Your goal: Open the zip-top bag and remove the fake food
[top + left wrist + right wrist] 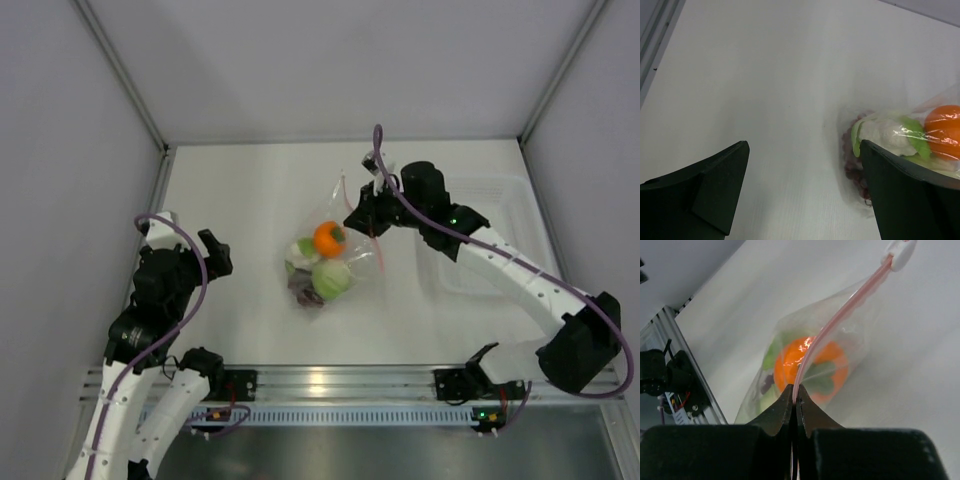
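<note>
The right pincer [796,392] is closed tight on the pink zip strip [840,322] of the zip-top bag [345,205], both tips meeting on the strip with no gap. From the right wrist view the strip runs away from the tips in one taut line to the white slider [900,251] at its far end, so the seal looks shut along its length, though I cannot tell for certain.

The hold is thin: only the strip's edge sits between the tips. A pull could let the slick plastic slide out, or it could drag the whole bag across the bench [240,200] without opening it, since nothing pins the other side.

The orange fruit [329,239] sits just beyond the strip. The green apple [331,279], the leafy vegetable [885,135] and the grape bunch [852,155] are bunched at the bag's low end, resting on the bench. Their weight would tug against any lift and might tear the grip loose.

The left pincer [802,150] is spread wide and holds nothing. It is over bare bench, with the bag just beside its right finger. If it closes here, it would likely catch nothing. The clear tray [500,230] lies on the bench under the right arm, apart from the bag.
</note>
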